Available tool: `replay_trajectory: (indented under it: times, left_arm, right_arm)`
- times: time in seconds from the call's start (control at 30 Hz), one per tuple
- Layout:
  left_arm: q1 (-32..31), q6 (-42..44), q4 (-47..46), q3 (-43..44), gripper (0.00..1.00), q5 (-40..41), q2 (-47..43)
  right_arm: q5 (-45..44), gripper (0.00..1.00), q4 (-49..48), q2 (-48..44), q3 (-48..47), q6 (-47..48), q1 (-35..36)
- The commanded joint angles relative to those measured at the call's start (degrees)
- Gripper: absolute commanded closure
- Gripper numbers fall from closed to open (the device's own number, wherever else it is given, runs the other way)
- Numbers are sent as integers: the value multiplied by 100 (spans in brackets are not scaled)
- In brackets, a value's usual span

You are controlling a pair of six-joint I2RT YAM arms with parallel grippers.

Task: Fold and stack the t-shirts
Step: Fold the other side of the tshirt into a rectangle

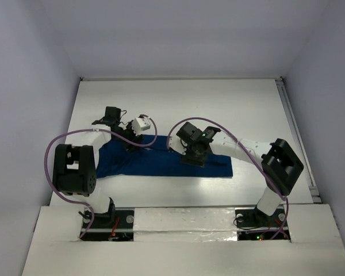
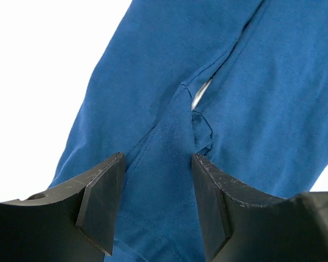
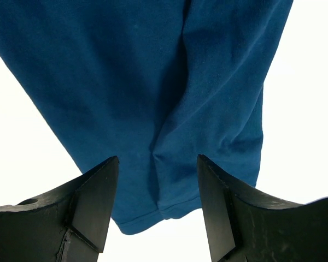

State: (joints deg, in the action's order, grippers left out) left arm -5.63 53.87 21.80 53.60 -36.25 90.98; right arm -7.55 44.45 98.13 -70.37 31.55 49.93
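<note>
The t-shirt (image 1: pixel 161 164) lies on the white surface (image 1: pixel 178 103) as a long, narrow band running left to right, near the arm bases and roughly centred between them. Its left end is bunched and uneven. Its right end is squared off. No second shirt is in view, so stacking is not yet applicable. The step in hand is judged to be a fold in progress: the lengthwise narrowing looks done and the crosswise fold does not. The left claw (image 2: pixel 157 158) is over the far-left part of the band, its jaws apart and straddling a raised ridge of cloth (image 2: pixel 167 131) that runs up between them. Neither finger is seen pressing that ridge, so nothing is gripped. A small pale patch (image 2: pixel 202 93) shows at a gap in the cloth beyond the ridge; whether it is a label or the surface beneath cannot be told. The right claw (image 3: pixel 157 159) is over the middle-right part of the band, jaws fully apart and empty. A lengthwise crease runs between its fingers, and a stitched hem (image 3: pixel 147 221) lies just at their near side. The next move probably calls for each claw to descend until its fingers bracket all layers at one edge, then close firmly. One end must then be lifted clear and carried over the other. Both arms should travel together so the band does not twist. The bunched left end is likely to need flattening first; otherwise the finished fold will sit uneven.
</note>
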Motion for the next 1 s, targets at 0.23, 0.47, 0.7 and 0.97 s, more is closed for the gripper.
replay_trajectory:
  times: [0.23, 0.47, 0.7, 0.97]
  left_arm:
    - [0, 255, 535, -87, 50, 4, -142]
    - [0, 528, 826, -192, 51, 83, -107]
    - [0, 177, 369, -228, 74, 329, 51]
    - [0, 141, 579, 44, 87, 268, -167]
  right_arm:
    - [26, 35, -129, -22, -91, -9, -19]
    - [26, 35, -173, 66, -117, -17, -19]
    - [0, 38, -208, -4, -47, -61, -19]
    - [-9, 40, -296, -39, 85, -79, -19]
